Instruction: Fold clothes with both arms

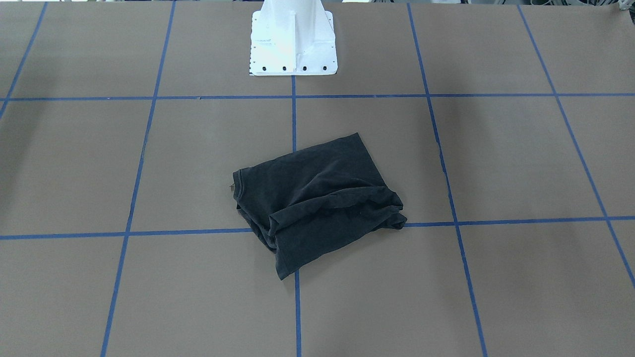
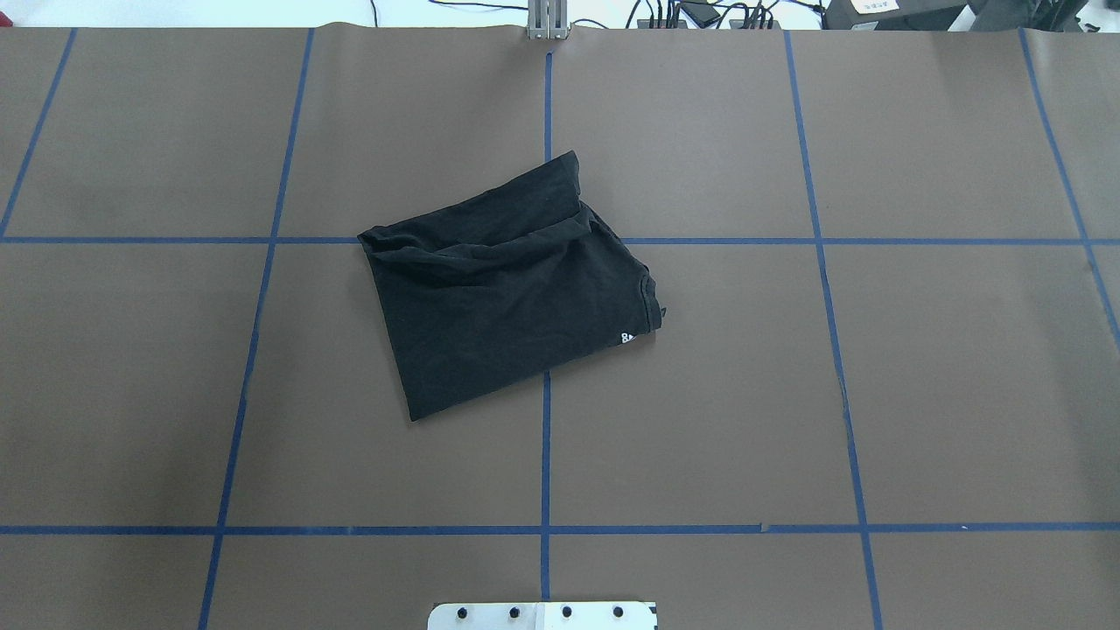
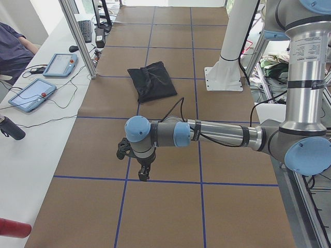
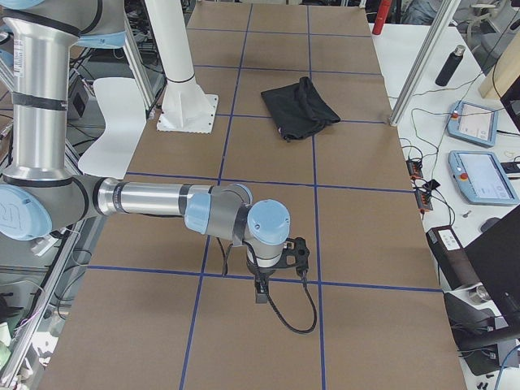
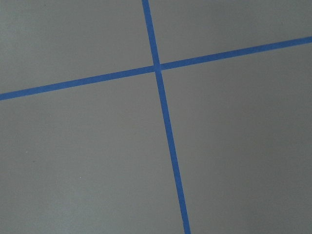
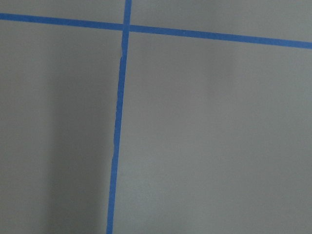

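Left hand [image 3: 143, 174], nearest in the exterior left view: black, pointed down at the bench [image 1: 496, 158], close to a line of blue tape [image 5: 157, 67]. Nothing is in it. Cannot tell whether its fingers are spread or closed. The left arm [image 3: 217, 135] runs level from the wrist back to its elbow at the robot's side.

Right hand [image 4: 260, 294], nearest in the exterior right view: same posture, tips down beside a tape line, nothing in it. Finger state again cannot be told. The right arm [image 4: 154, 199] is stretched level, with a black cable hanging in a loop under the wrist.

Both wrist cameras show only bare brown bench and a tape crossing.

T-shirt [image 2: 507, 297]: far from both hands, near the middle of the bench, just in front of the white pedestal [image 1: 293, 39]. It is folded to a rough rectangle, skewed to the grid, and lies over a tape crossing. The far edge is bunched and wrinkled. The collar is at the robot's right, with a small white print [image 2: 626, 338] showing at that corner.
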Controlling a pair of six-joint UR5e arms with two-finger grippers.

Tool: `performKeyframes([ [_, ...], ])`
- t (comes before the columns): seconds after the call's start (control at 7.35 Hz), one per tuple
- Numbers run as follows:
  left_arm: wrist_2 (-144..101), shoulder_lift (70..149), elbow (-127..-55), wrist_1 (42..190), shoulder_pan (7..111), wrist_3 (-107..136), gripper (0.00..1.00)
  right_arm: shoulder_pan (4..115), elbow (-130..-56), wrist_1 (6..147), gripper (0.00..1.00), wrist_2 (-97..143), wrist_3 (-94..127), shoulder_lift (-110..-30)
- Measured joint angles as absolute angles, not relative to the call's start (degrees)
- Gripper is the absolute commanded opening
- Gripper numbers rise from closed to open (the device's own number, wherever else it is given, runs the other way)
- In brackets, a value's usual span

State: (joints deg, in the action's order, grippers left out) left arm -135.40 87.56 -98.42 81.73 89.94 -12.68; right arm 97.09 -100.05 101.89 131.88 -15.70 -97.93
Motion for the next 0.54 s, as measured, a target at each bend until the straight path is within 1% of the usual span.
performKeyframes([
  [0.54,-135.32,87.35,-98.99,81.74,89.94,-12.64,1.00,92.11,-101.64,92.35,1.00,131.47,-4.06,-97.82],
])
